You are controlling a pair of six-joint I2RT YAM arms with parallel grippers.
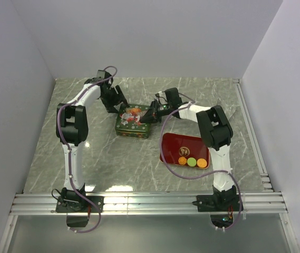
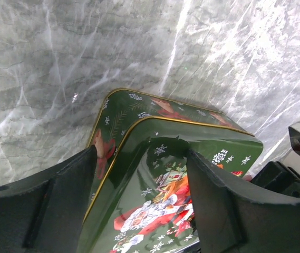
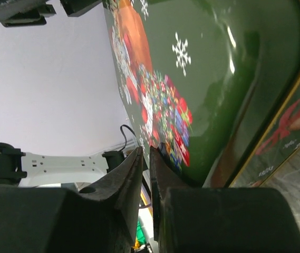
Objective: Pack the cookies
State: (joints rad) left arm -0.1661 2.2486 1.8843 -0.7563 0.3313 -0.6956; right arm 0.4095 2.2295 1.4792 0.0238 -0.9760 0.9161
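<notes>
Three round cookies, orange [image 1: 182, 161], green [image 1: 192, 162] and orange [image 1: 202, 163], lie in a row at the near edge of a red tray [image 1: 184, 142]. A green Christmas tin [image 1: 133, 122] stands left of the tray. Its Santa-printed lid [image 2: 155, 211] sits closed on the gold-rimmed base [image 2: 121, 105]. My left gripper [image 2: 142, 158] is open, its fingers straddling the lid's far left corner. My right gripper [image 3: 145, 153] is on top of the lid, in from its right edge, jaws nearly together. The tin's inside is hidden.
Grey marbled tabletop [image 1: 86, 158] runs all round the tin and tray. White walls close in on three sides. An aluminium rail [image 1: 150, 203] with both arm bases borders the near edge. The right arm's cable [image 1: 171, 168] loops over the tray's near left corner.
</notes>
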